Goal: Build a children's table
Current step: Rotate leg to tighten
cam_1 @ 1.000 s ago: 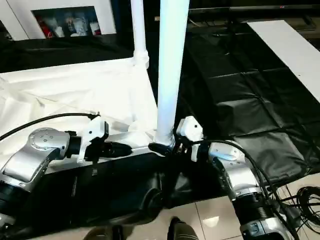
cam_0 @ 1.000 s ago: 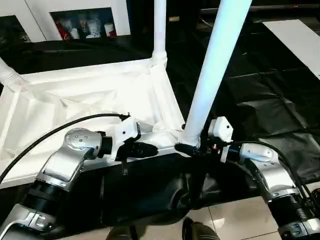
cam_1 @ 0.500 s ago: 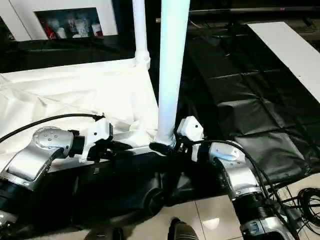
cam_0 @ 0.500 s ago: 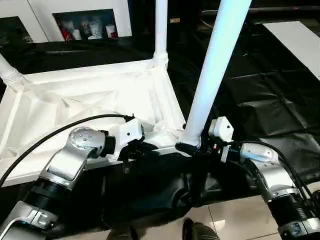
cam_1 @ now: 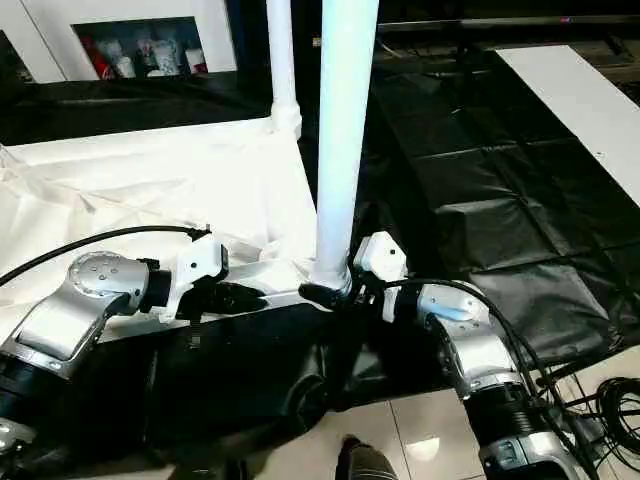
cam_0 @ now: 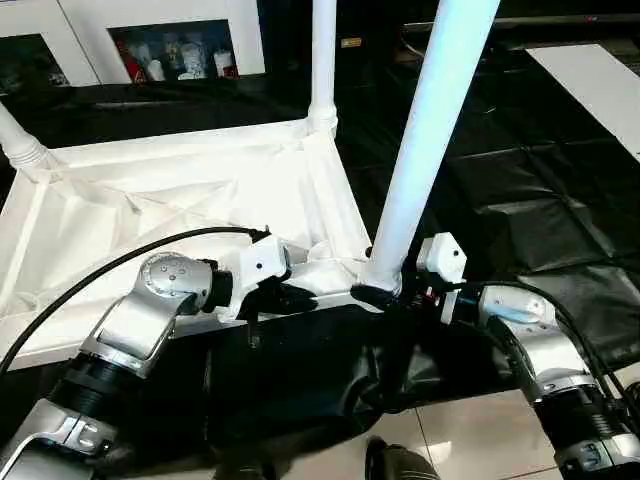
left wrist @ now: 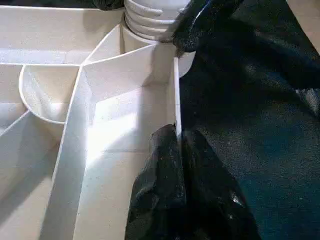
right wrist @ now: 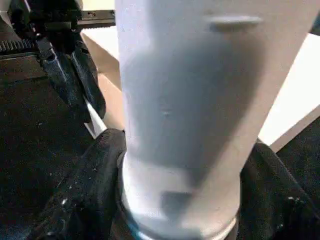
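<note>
Inverted white plastic children's tabletop on the black-sheeted table | my left gripper pinches its thin near rim (jaws nearly together) | my right gripper clasps the base of the long white tapered tube leg at the corner socket | risk: a skewed push could jam or tip the leg.

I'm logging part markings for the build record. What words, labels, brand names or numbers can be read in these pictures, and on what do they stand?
No text can be read anywhere.
children's table: plain white, no marking visible.
Leg held by the right gripper: a small raised mark in the right wrist view, no letters legible.
Items in the cabinet: any labels are too small and blurred to read.
</note>
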Controlling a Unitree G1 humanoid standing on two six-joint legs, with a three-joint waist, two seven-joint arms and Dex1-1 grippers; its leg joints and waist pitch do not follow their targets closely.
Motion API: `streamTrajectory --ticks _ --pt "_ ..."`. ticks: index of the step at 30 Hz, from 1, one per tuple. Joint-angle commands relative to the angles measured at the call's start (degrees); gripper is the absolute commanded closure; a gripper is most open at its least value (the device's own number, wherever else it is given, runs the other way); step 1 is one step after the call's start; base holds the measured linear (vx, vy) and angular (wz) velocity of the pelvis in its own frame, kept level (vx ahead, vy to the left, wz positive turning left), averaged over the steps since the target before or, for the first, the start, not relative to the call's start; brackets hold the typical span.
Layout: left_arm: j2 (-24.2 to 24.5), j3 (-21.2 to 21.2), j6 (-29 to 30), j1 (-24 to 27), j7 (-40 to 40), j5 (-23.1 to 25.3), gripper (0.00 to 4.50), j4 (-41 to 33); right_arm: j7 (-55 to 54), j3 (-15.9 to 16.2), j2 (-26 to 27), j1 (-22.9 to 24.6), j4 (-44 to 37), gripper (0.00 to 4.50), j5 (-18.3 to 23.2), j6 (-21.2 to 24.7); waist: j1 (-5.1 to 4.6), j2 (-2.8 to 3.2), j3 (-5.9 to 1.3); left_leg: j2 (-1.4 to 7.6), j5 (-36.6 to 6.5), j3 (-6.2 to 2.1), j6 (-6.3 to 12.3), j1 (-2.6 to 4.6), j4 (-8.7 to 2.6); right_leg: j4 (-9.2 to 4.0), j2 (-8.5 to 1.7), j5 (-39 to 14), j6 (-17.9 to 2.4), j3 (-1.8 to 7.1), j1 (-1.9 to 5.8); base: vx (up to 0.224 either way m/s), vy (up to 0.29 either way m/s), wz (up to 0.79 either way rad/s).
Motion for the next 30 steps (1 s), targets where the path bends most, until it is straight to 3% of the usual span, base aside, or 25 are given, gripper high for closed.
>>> streamTrajectory --ticks 1,6,9,12,13,14,17,19,20,21,22,23,24,25,26,27,28,29,30 --pt "0.44 -2.26 2.03 1.58 0.49 2.41 4.50 2.39 -0.33 0.00 0.42 0.33 0.80 1.78 -0.33 0.64 0.02 -0.47 -4.11 2.53 -11.08 -0.96 5.76 0.85 -3.42 -3.77 -2.61 -14.11 -14.81 2.33 3.23 0.000 0.000 0.00" --pt "-0.12 -2.14 2.14 1.83 1.46 2.24 4.50 2.13 -2.36 -0.51 2.17 0.94 0.21 1.78 0.70 3.11 -0.03 -0.44 -3.95 2.59 -12.69 -0.94 5.22 0.98 -3.59 -4.06 -2.62 -16.42 -14.39 2.38 2.97 0.000 0.000 0.00" --pt "-1.09 -1.78 2.30 1.85 3.29 2.45 4.50 2.11 -7.04 -0.53 4.46 1.50 0.18 1.78 -0.56 3.36 -0.14 -0.46 -3.63 2.65 -14.77 -1.10 4.04 0.96 -3.92 -4.50 -2.73 -20.55 -12.88 2.41 2.77 0.000 0.000 0.00" --pt "-3.34 -1.26 3.84 1.62 7.69 3.37 4.50 2.43 -16.81 -0.86 9.10 1.31 2.32 1.78 -3.56 3.35 -0.35 -0.40 -3.41 2.58 -16.64 -1.26 2.43 0.88 -4.23 -4.92 -2.78 -24.82 -11.23 2.40 2.46 0.000 0.000 0.00" --pt "-4.70 -1.34 5.02 1.59 10.46 4.26 4.50 2.52 -22.34 -0.92 12.03 1.06 3.48 1.78 -5.27 3.82 -0.58 -0.46 -3.25 2.52 -18.65 -1.62 1.05 0.83 -4.53 -5.22 -2.95 -29.04 -9.56 2.27 2.52 0.000 0.000 0.00" --pt "-4.70 -1.34 5.02 1.59 10.46 4.26 4.50 2.52 -22.34 -0.92 12.03 1.06 3.48 1.78 -5.27 3.82 -0.70 -0.39 -3.10 2.44 -20.31 -1.67 0.41 1.06 -4.59 -5.64 -2.99 -31.88 -8.41 2.30 2.12 0.000 0.000 0.00" --pt "-7.26 -1.35 7.14 1.54 15.45 5.77 4.50 2.75 -30.60 -1.30 16.54 0.40 5.19 1.78 -7.13 5.01 -1.30 -0.23 -2.87 2.40 -23.68 -2.15 -0.75 1.36 -5.04 -6.24 -2.99 -35.87 -6.43 1.98 1.86 0.000 0.000 0.00" --pt "-13.08 0.28 10.76 1.07 25.89 7.65 4.50 4.29 -43.14 -2.64 22.33 -1.64 9.02 1.78 -9.31 6.29 -1.72 -0.13 -2.78 2.46 -24.54 -2.26 -1.38 1.30 -5.29 -6.38 -2.94 -35.87 -5.98 1.84 1.77 0.000 0.000 0.00" --pt "-13.30 0.35 10.90 1.04 26.28 7.71 4.50 4.36 -43.58 -2.70 22.52 -1.71 9.16 1.78 -9.38 6.32 -2.01 -0.14 -2.59 2.32 -26.68 -2.47 -1.81 1.65 -5.34 -6.74 -2.75 -37.55 -5.19 1.58 1.49 0.000 0.000 0.00" --pt "-15.96 1.26 11.88 0.80 30.72 8.59 4.50 4.79 -46.75 -3.76 24.69 -2.48 10.75 1.78 -9.19 6.87 -2.19 -0.53 -2.62 2.26 -27.47 -2.48 -1.84 1.77 -5.29 -6.87 -2.73 -38.20 -4.61 1.51 1.43 0.000 0.000 0.00" --pt "-17.49 1.54 12.21 0.65 32.80 8.98 4.50 5.11 -48.50 -4.35 26.06 -2.99 11.86 1.78 -8.90 6.99 -2.27 -0.27 -2.57 2.21 -28.79 -2.64 -1.67 1.94 -5.36 -7.16 -2.79 -38.72 -3.88 1.35 1.39 0.000 0.000 0.00" --pt "-17.80 1.60 12.20 0.59 33.26 9.07 4.50 5.25 -48.79 -4.38 26.32 -3.11 12.13 1.78 -8.92 6.87 -2.38 -0.56 -2.50 2.13 -29.83 -2.65 -1.33 1.98 -5.50 -7.58 -2.64 -39.11 -3.01 1.12 1.35 0.000 0.000 0.00" --pt "-19.70 1.97 12.12 0.18 36.10 9.61 4.50 6.17 -50.64 -4.46 27.98 -3.88 13.84 1.78 -9.18 5.97 -2.36 -0.39 -2.44 2.09 -30.44 -2.67 -1.27 2.11 -5.47 -7.65 -2.73 -39.53 -2.78 1.07 1.21 0.000 0.000 0.00" --pt "-20.15 1.89 12.11 0.07 36.73 9.83 4.50 6.35 -51.00 -4.44 28.64 -4.14 14.46 1.78 -9.31 5.49 -2.46 -0.18 -2.11 2.01 -32.84 -2.66 -1.27 2.78 -5.49 -8.41 -2.55 -41.23 -1.86 0.69 0.73 0.000 0.000 0.00" --pt "-20.24 1.63 11.78 -0.07 36.72 10.02 4.50 6.47 -51.16 -4.36 29.14 -4.41 15.04 1.78 -9.43 5.22 -2.83 -0.26 -1.75 1.77 -35.78 -2.82 -1.32 3.39 -5.39 -9.38 -2.30 -43.85 -0.48 -0.26 0.55 0.000 0.000 0.00" --pt "-20.21 1.45 11.53 -0.24 36.55 10.17 4.50 6.56 -50.81 -4.08 29.47 -4.83 15.77 1.78 -9.68 4.58 -2.94 -0.14 -1.61 1.82 -37.46 -3.00 -1.44 3.69 -5.53 -9.75 -2.18 -44.61 0.11 -0.86 0.61 0.000 0.000 0.00" --pt "-20.15 1.33 11.29 -0.40 36.27 10.37 4.50 6.62 -50.38 -3.81 29.69 -5.14 16.35 1.78 -9.93 4.03 -3.34 0.30 -1.55 2.07 -40.08 -3.45 -1.66 3.41 -6.19 -9.75 -1.88 -43.02 0.65 -1.92 1.63 0.000 0.000 0.00" --pt "-19.69 1.05 10.59 -0.48 34.91 10.50 4.50 6.53 -47.69 -3.72 29.99 -5.19 16.40 1.78 -9.06 3.00 -3.42 1.26 -1.22 2.98 -45.53 -3.89 -2.79 3.08 -7.94 -8.28 -1.16 -36.61 -0.58 -2.75 2.55 0.000 0.000 0.00" --pt "-19.61 1.08 10.66 -0.47 34.62 10.58 4.50 6.43 -46.93 -3.74 30.06 -5.20 16.36 1.78 -8.83 2.67 -3.40 1.34 -1.31 3.60 -47.67 -3.97 -3.09 2.18 -9.01 -5.96 -0.94 -30.98 -1.63 -2.49 3.83 0.000 0.000 0.00"
